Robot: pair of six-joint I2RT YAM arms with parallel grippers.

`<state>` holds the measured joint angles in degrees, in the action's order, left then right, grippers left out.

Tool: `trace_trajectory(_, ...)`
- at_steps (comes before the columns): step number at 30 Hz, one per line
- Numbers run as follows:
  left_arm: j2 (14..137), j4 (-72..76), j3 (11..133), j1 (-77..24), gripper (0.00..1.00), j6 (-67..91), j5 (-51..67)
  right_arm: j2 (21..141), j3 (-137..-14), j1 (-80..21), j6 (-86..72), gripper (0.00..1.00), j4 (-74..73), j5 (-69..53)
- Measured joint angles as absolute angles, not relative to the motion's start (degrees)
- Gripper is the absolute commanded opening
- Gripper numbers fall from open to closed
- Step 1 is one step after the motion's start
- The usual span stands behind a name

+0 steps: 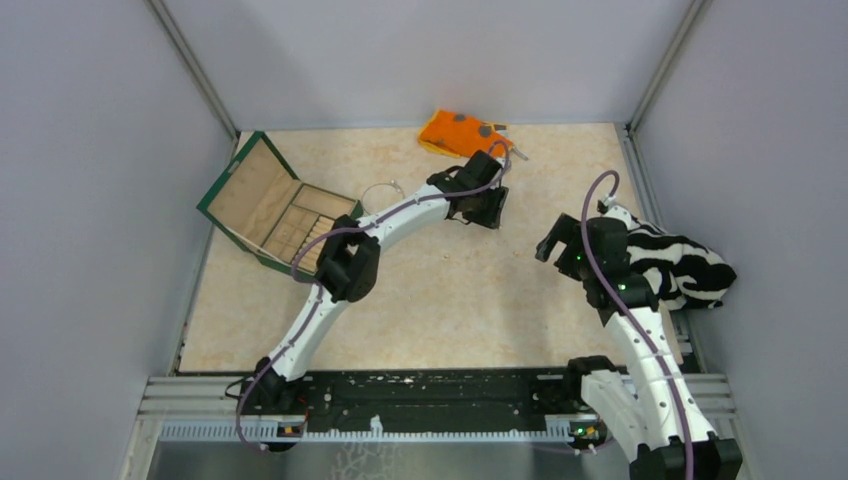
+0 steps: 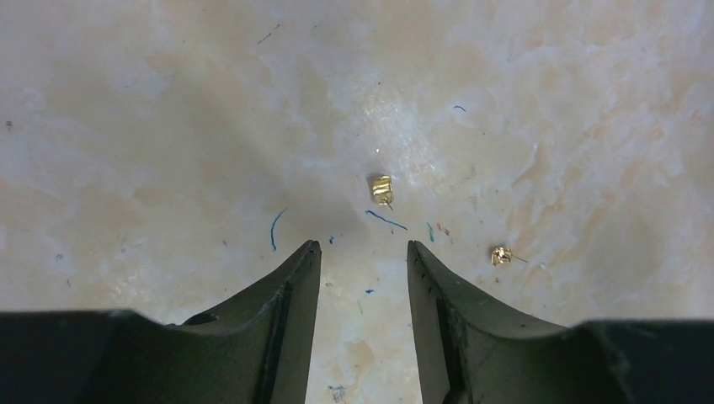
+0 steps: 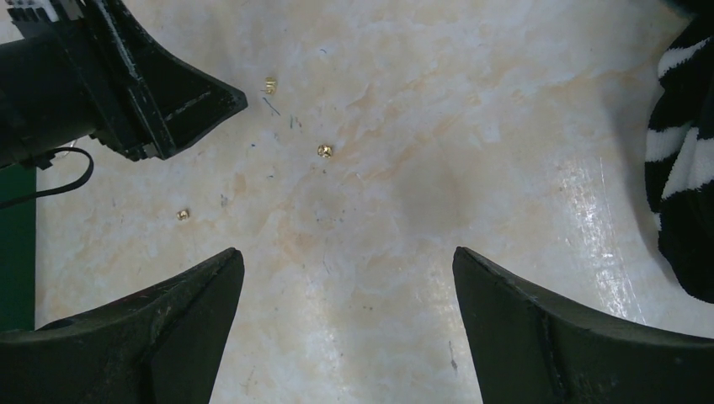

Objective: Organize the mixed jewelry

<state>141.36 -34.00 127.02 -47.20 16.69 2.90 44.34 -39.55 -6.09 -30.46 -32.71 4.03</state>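
Note:
Tiny gold pieces lie on the beige table. In the left wrist view one piece (image 2: 381, 188) sits just ahead of my open, empty left gripper (image 2: 362, 248), and another piece (image 2: 501, 255) lies to its right. In the right wrist view three pieces show: one (image 3: 269, 84) by the left gripper's fingers (image 3: 168, 97), one (image 3: 325, 151) in the middle, one (image 3: 182, 214) to the left. My right gripper (image 3: 348, 257) is wide open and empty above bare table. A thin silvery bangle (image 1: 383, 190) lies near the box. The left gripper (image 1: 480, 212) hovers at table centre-back, the right gripper (image 1: 550, 245) to its right.
An open wooden compartment box (image 1: 275, 205) with green outside stands at the left. An orange grey-spotted cloth (image 1: 458, 132) lies at the back. A black-and-white striped cloth (image 1: 685, 265) lies by the right arm and shows in the right wrist view (image 3: 686, 168).

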Motion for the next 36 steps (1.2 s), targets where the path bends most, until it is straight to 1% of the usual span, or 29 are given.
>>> trace_trajectory(11,145.4,-31.2,129.3,-47.3,0.44,17.0,3.0,45.1,-39.6,-6.1,-30.5,0.93,-32.6,3.4)
trace_trajectory(18,147.1,-30.4,131.0,-47.3,0.34,17.4,3.8,45.5,-39.6,-6.1,-30.5,0.93,-32.6,3.1)
trace_trajectory(29,147.7,-29.9,131.6,-47.3,0.3,18.1,5.3,46.6,-39.6,-6.1,-30.5,0.93,-32.5,2.7)
trace_trajectory(34,148.4,-29.5,131.7,-47.3,0.25,18.4,5.8,46.7,-39.6,-6.1,-30.5,0.93,-32.4,2.7)
trace_trajectory(36,148.5,-29.3,131.8,-47.3,0.21,18.5,5.9,46.8,-39.6,-6.1,-30.5,0.93,-32.4,2.7)
